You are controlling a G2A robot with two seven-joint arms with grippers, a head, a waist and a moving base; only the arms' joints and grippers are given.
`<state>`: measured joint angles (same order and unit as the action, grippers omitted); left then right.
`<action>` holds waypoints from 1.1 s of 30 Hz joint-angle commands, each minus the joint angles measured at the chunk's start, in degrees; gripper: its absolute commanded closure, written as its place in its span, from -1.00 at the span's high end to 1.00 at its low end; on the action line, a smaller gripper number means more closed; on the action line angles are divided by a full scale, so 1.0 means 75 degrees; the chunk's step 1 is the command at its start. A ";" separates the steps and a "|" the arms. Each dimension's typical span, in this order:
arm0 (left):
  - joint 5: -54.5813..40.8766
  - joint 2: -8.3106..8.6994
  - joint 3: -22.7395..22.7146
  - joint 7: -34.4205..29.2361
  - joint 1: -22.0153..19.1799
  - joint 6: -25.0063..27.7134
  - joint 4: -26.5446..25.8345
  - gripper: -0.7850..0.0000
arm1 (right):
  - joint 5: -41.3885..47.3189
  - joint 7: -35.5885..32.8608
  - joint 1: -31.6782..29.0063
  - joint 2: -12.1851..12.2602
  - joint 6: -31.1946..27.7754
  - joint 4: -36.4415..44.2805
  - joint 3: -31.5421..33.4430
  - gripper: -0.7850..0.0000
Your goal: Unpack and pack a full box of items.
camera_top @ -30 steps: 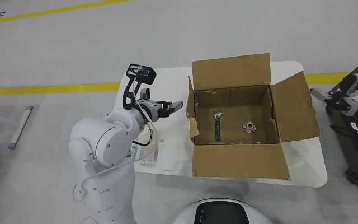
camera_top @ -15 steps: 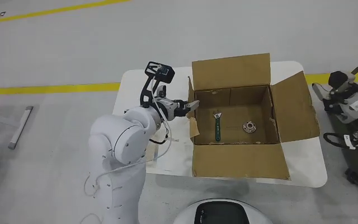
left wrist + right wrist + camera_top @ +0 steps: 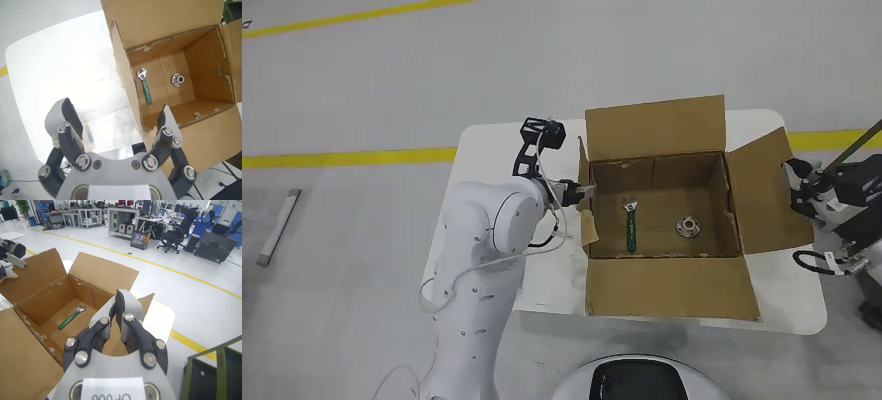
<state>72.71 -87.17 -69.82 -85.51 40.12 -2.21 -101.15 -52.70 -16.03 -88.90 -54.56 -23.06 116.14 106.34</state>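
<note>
A yellow floor line runs behind a white table with rounded corners. On the table's left part, beside the box, lie a sheet of paper and a clear plastic bag.

The left gripper hangs at the upper edge of the box's left wall, next to the torn left flap. Its fingers are spread wide apart and hold nothing. The right wrist view shows the same gripper farther off, above that flap.

The cardboard box stands open on the right part of the table, with its flaps folded outward. Scraps of torn paper cling to its rim.

Two items rest on the box floor. A wrench with a green handle lies flat in the left half, its metal head pointing toward the far wall. A round metal flange with a central hole sits to the right of the wrench, apart from it and clear of the walls.

The right gripper is above the box's right side, over the right flap. Its fingers are pressed together with nothing between them.
</note>
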 commanded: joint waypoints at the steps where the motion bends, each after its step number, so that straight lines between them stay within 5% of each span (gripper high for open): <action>1: 0.0162 0.0027 -0.0065 -0.0024 0.0009 -0.0013 0.0109 1.00 | -0.0093 -0.0117 0.0061 -0.0001 0.0007 -0.0092 -0.0118 -1.00; 23: 0.0844 0.0145 -0.0189 0.0255 0.0007 -0.0023 0.0877 1.00 | 0.0118 -0.0972 0.0557 -0.0031 0.0358 -0.0620 -0.0538 -1.00; 33: 0.0561 0.0180 -0.0377 0.0176 -0.0005 -0.0085 0.0029 1.00 | 0.3558 -0.2344 0.0688 -0.0054 0.0931 0.0327 -0.0205 -1.00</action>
<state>76.73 -85.88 -72.41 -84.12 40.01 -2.64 -100.31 -29.02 -31.98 -83.67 -54.95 -16.88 117.46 105.10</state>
